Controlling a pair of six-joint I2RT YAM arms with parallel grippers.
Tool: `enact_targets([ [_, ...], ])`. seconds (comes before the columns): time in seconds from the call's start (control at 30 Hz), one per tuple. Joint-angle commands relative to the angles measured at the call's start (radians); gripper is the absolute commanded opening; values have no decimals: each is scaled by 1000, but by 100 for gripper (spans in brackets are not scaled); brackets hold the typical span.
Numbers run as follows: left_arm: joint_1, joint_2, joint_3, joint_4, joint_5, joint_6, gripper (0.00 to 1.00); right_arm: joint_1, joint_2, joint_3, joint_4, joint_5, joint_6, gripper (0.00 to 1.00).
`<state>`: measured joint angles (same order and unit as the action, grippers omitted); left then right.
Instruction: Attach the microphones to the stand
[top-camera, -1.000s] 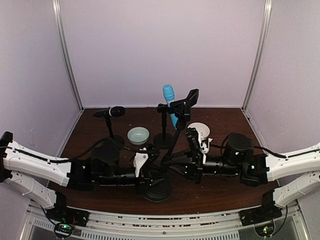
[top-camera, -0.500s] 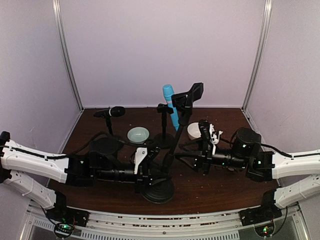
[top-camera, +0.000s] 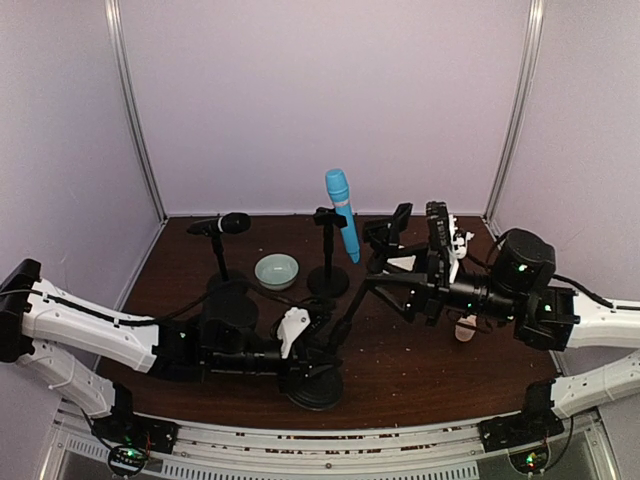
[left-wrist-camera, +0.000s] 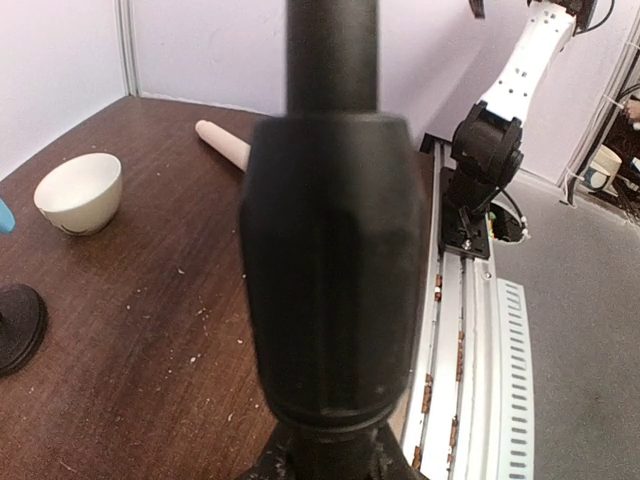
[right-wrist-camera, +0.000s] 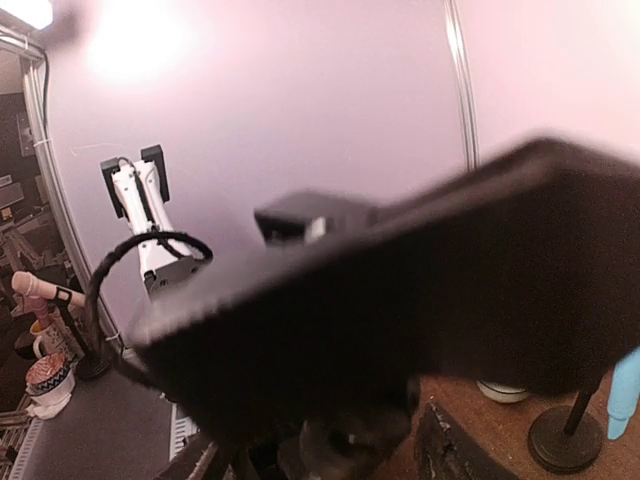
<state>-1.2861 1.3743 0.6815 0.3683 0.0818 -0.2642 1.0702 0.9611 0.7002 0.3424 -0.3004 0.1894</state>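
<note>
Stand (top-camera: 318, 385) pole pinched by left end effector (top-camera: 322, 343), right end effector (top-camera: 425, 282) at its clip, grip unclear, cream-beige microphone (left-wrist-camera: 222, 143) lying on table (left-wrist-camera: 120, 330)

Both arms reach inward: left pincer (top-camera: 318, 330) low and clamped, right pincer (top-camera: 428, 272) higher, grip unclear.

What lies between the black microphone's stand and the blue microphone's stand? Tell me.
A small pale teal bowl stands between them, shown in the top external view.
</note>
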Motion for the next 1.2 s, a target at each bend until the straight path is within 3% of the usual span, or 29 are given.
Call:
enact_targets([
  [0.0, 4, 12, 21, 154, 6, -14, 0, 1, 33, 78, -67, 99, 12, 58],
  [0.4, 4, 26, 6, 203, 12, -40, 0, -3, 20, 71, -52, 215, 69, 53],
  [0.57, 4, 37, 12, 207, 18, -41, 0, -3, -9, 24, 1, 256, 77, 31],
  [0.63, 4, 40, 15, 210, 13, -45, 0, -5, -7, 7, 21, 275, 88, 28],
  [0.87, 4, 40, 41, 186, -89, -43, 0, -4, 134, -26, 100, 219, 239, 28],
  [1.17, 4, 16, 50, 178, -108, -12, 0, 5, 298, -40, 178, 131, 322, 29],
])
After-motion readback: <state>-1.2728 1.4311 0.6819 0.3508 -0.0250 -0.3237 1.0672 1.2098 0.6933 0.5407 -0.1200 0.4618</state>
